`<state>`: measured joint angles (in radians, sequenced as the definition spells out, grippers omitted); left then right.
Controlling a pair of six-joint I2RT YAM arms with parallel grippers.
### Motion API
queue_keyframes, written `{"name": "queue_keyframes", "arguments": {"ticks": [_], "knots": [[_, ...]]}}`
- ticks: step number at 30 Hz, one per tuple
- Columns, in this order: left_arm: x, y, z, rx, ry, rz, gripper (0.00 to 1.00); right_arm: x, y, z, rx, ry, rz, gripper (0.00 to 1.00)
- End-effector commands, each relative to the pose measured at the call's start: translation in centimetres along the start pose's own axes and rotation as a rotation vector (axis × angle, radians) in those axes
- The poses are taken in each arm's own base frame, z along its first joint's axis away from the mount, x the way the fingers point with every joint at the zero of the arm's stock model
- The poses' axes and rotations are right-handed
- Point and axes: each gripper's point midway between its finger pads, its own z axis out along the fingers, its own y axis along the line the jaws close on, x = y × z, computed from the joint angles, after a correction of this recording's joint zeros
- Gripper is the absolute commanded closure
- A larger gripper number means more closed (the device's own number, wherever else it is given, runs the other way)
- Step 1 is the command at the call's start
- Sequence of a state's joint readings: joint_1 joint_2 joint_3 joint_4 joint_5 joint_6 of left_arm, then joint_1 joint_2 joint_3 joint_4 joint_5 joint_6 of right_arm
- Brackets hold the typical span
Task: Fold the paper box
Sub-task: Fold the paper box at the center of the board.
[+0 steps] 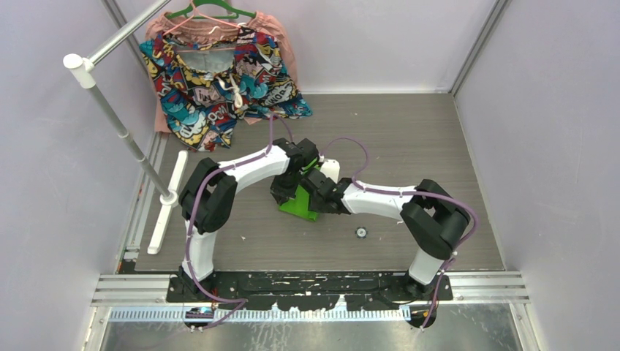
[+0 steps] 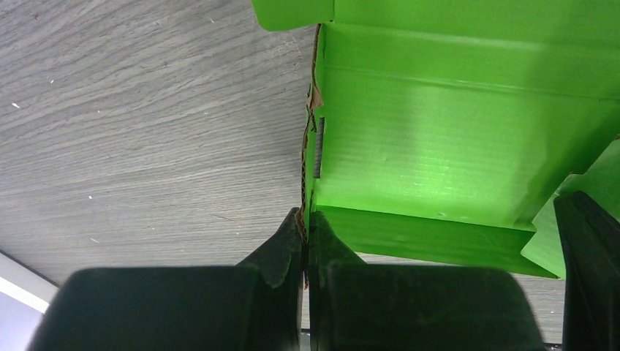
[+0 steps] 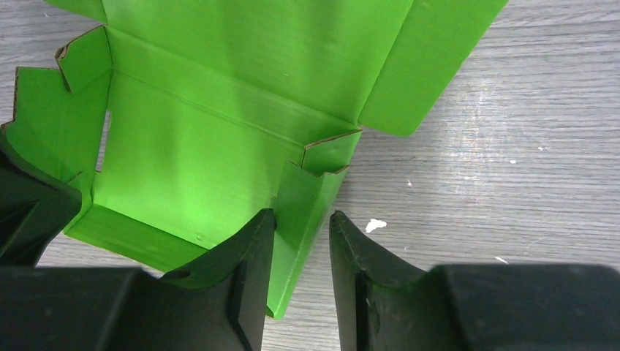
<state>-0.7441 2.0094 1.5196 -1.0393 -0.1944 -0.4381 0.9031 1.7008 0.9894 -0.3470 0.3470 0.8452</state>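
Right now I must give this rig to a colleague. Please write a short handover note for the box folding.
Left end effector: shut on the raw edge of one side wall of the lime-green paper box.
Right end effector: open, fingers astride the opposite side wall, not clamping.
Box: on the grey table, between both arms.
Done: both side walls raised.
Left: probably tuck the walls and close the lid flap, which is open.

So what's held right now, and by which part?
Left gripper pinches the paper box by one side wall's edge; right gripper only straddles the opposite wall, jaws apart.
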Motion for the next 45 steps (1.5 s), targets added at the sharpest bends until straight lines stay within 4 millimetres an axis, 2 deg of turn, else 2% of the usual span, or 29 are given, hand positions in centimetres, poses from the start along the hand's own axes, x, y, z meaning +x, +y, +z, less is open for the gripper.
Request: {"name": "queue_keyframes", "arguments": {"ticks": [1,9,19,26,34,38,41,45], "knots": [[-1.2,-0.3,-0.7,0.002,-0.037,-0.011,1.00,0.8,-0.7,0.1,0.032,0.019,-0.050,0.60],[-1.1,-0.3,-0.5,0.000,-0.033,-0.013,1.00,0.0,-0.4,-1.2,-0.019,-0.030,-0.011,0.43],[-0.8,-0.2,-0.4,-0.001,-0.033,-0.019,1.00,-2.8,-1.1,-4.2,-0.058,-0.119,0.058,0.28],[-0.8,-0.2,-0.4,0.002,-0.033,-0.022,1.00,-3.5,-3.6,-3.6,0.013,-0.111,0.077,0.27],[-0.8,-0.3,-0.3,0.005,-0.029,-0.024,1.00,-3.7,-4.8,-2.1,0.056,-0.081,0.097,0.27],[-0.7,-0.3,-0.3,0.004,-0.032,-0.020,1.00,-4.8,-6.0,-1.8,0.069,-0.094,0.125,0.27],[-0.8,-0.1,-0.2,-0.002,-0.044,-0.020,1.00,-6.5,-6.9,-2.4,0.055,-0.129,0.162,0.27],[-0.9,-0.1,0.1,-0.003,-0.059,-0.009,1.00,-9.3,-8.0,-3.4,-0.008,-0.191,0.262,0.35]]}}
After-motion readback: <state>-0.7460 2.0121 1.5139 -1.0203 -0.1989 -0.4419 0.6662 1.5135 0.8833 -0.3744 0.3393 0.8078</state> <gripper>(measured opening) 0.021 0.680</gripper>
